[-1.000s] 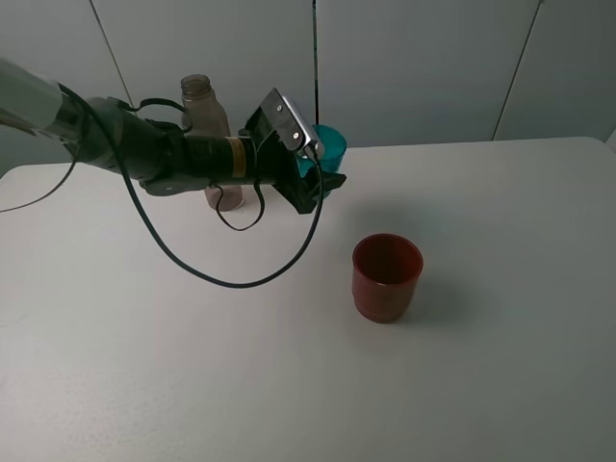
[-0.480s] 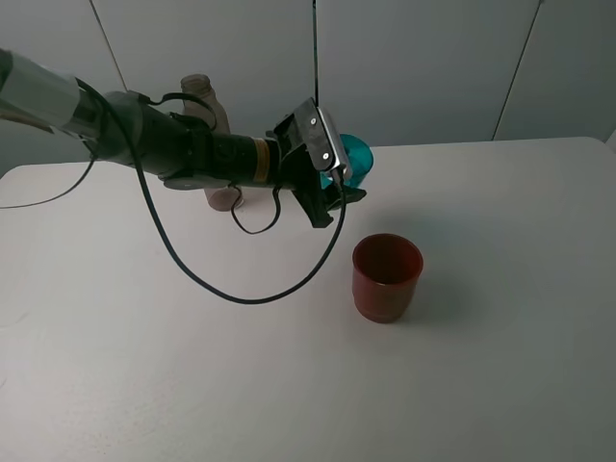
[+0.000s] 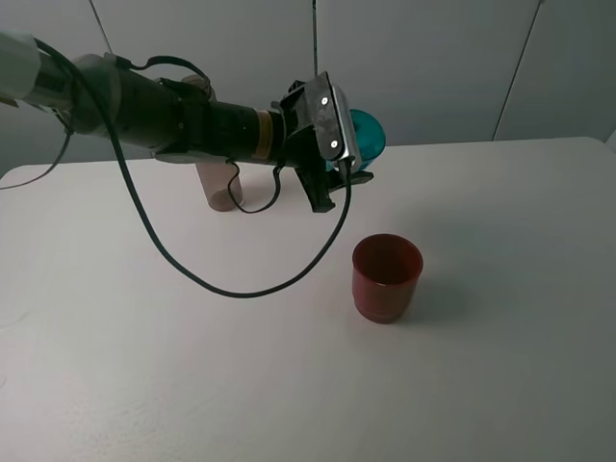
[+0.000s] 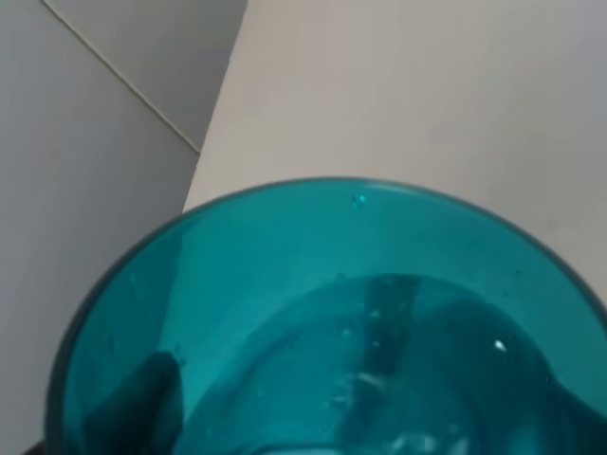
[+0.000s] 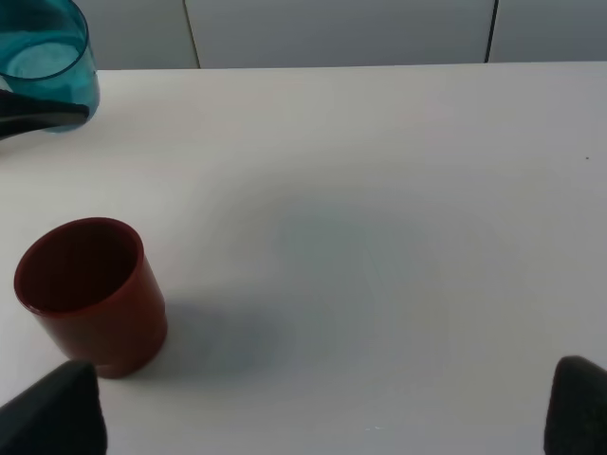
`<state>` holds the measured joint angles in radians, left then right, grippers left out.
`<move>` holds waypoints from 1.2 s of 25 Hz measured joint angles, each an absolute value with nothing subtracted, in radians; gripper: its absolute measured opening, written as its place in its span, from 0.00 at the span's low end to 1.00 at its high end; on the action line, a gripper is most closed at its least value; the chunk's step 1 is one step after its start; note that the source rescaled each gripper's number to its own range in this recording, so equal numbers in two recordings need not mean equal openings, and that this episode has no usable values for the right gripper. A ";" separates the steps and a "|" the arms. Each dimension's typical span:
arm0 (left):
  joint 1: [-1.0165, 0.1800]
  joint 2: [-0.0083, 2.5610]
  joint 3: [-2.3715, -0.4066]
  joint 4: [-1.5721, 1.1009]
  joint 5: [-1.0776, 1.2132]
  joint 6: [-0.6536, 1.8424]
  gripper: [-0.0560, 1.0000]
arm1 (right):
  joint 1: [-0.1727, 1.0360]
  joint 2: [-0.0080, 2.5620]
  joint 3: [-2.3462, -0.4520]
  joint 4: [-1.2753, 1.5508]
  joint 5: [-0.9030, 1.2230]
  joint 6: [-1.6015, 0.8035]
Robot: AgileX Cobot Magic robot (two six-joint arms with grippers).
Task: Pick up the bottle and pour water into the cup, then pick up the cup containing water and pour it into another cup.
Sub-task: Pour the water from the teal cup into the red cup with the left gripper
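My left gripper [image 3: 348,156] is shut on the teal cup [image 3: 366,135] and holds it in the air, above and behind-left of the dark red cup [image 3: 387,277]. In the left wrist view the teal cup [image 4: 332,322] fills the frame, with water in it. The right wrist view shows the teal cup [image 5: 43,62] at the far left and the red cup [image 5: 90,294] standing empty on the table. My right gripper [image 5: 313,415] is open, high over the table to the right of the red cup. The grey-brown bottle [image 3: 216,185] stands behind my left arm, mostly hidden.
The white table [image 3: 500,366] runs wide to the right and front of the red cup. A black cable [image 3: 192,274] hangs in a loop from my left arm to the left gripper. Grey wall panels [image 3: 433,67] stand behind the table's far edge.
My left gripper has lifted the teal cup higher and carried it right, toward the red cup. The red cup and the bottle have not moved.
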<state>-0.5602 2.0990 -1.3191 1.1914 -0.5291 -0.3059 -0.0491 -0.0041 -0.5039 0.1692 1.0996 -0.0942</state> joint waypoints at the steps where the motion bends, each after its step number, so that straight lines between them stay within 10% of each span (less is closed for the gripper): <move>1: -0.562 2.095 -1.319 1.218 -0.525 -0.306 0.13 | -0.049 -0.004 -0.504 0.169 1.100 -0.092; 30: -0.655 2.088 -1.319 1.455 -0.429 -0.304 0.13 | -0.049 -0.004 -0.504 0.169 1.100 -0.092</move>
<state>-0.6551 2.0884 -1.3191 1.4553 -0.4287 -0.3037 -0.0491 -0.0041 -0.5039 0.1692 1.0996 -0.0917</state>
